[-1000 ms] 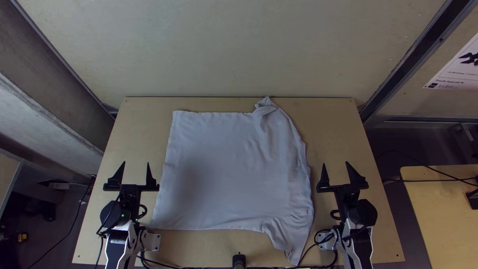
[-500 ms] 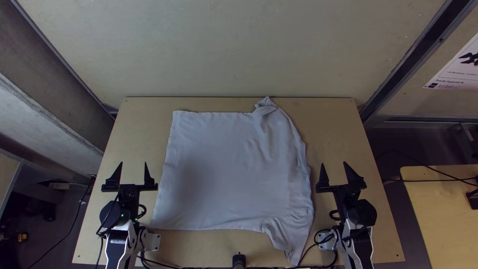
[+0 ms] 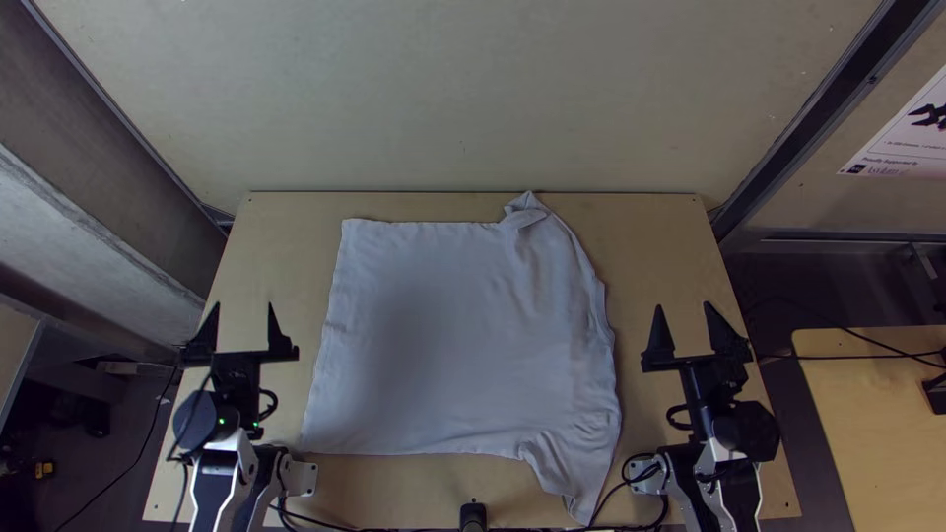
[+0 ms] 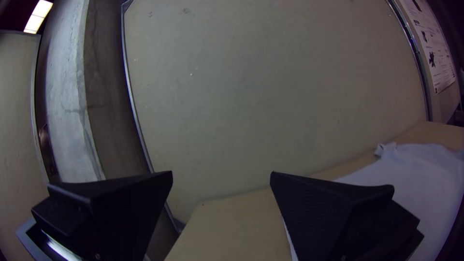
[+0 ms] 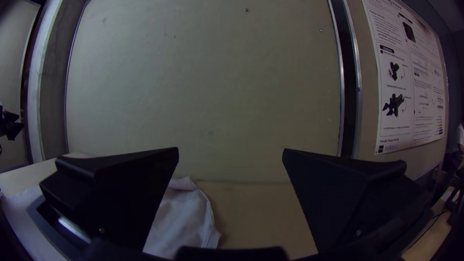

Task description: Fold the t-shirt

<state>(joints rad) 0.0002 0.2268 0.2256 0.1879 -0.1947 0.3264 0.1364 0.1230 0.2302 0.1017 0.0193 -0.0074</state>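
A pale t-shirt point(image 3: 453, 335) lies spread on the table, its right side rumpled, with a small bunched tip at the far edge and a sleeve-like flap toward the near edge. Left of the cloth my left gripper point(image 3: 244, 330) stands open, apart from it. To the cloth's right is my right gripper point(image 3: 687, 330), also open and holding nothing. In the left wrist view, the left gripper point(image 4: 221, 179) has its fingers wide apart, the shirt point(image 4: 425, 183) beyond one finger. The right wrist view shows the right gripper point(image 5: 231, 154) spread, with part of the shirt point(image 5: 183, 217) visible between its fingers.
The wooden table point(image 3: 650, 227) has bare strips around the cloth, and a panel wall point(image 3: 463, 99) rises behind its far edge. Black cables point(image 3: 365, 529) run along the near edge beside a small black post point(image 3: 473, 516). A second table point(image 3: 877, 424) stands at the right.
My left gripper has shifted left and slightly up the picture; my right gripper has shifted right and slightly up. Both stay open, and the shirt lies as before.
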